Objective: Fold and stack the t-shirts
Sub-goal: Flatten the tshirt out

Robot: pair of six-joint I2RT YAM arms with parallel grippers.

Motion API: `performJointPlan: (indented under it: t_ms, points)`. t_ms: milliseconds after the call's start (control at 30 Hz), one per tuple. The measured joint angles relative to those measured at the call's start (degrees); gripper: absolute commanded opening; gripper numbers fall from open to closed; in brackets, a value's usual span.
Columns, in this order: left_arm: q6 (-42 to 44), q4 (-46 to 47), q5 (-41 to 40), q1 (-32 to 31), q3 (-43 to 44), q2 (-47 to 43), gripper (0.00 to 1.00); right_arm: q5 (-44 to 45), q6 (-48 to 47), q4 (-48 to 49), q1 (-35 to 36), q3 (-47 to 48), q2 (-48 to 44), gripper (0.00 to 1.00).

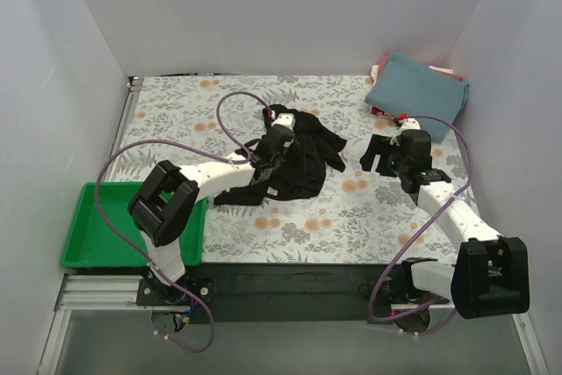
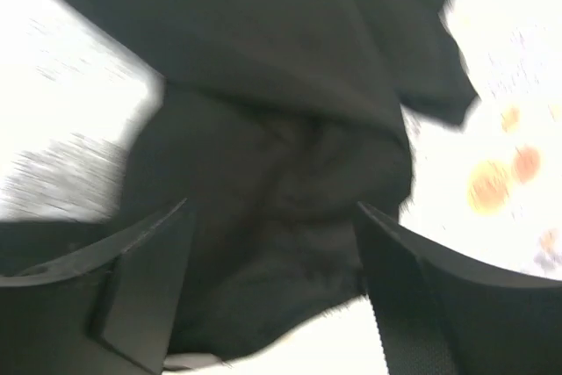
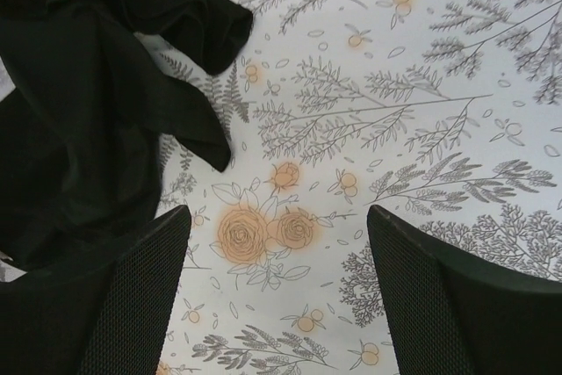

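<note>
Near the worktop's middle, the left gripper (image 2: 272,208) hangs with fingers spread over the crumpled black t-shirt (image 1: 299,160). The right gripper (image 3: 279,212), also spread wide, hovers just beside it toward the right edge.

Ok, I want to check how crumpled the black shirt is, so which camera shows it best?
Top external: the black t-shirt lies crumpled on the table, almost wholly visible beside the left arm. Left wrist shows only a blurred close-up of its dark folds; right wrist catches just its edge at the frame's left.
</note>
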Motion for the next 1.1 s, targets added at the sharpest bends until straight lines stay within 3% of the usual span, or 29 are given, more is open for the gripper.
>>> performJointPlan:
  t_ms: [200, 400, 900, 1000, 1100]
  points:
    - [-3.06, 0.63, 3.04, -5.79, -3.56, -0.07, 0.68, -0.50, 0.00, 0.44, 0.61, -1.90, 0.70, 0.86]
    - [-4.11, 1.77, 4.42, -9.92, -1.88, 1.84, 0.65, -0.98, 0.00, 2.19, 0.61, -2.19, 1.51, 0.85]
    - [-4.50, 1.29, 1.62, -14.80, 3.17, 8.02, 0.62, -1.95, 0.02, 2.73, 0.61, -2.82, 1.95, 0.85]
    - [-4.42, 1.03, 0.20, -14.78, 3.52, 9.92, 0.57, -2.01, 0.02, 2.97, 0.61, -2.84, 1.95, 0.85]
    - [-4.22, 0.72, -1.57, -14.78, 4.44, 10.34, 0.41, -2.03, 0.00, 3.34, 0.61, -2.89, 1.95, 0.85]
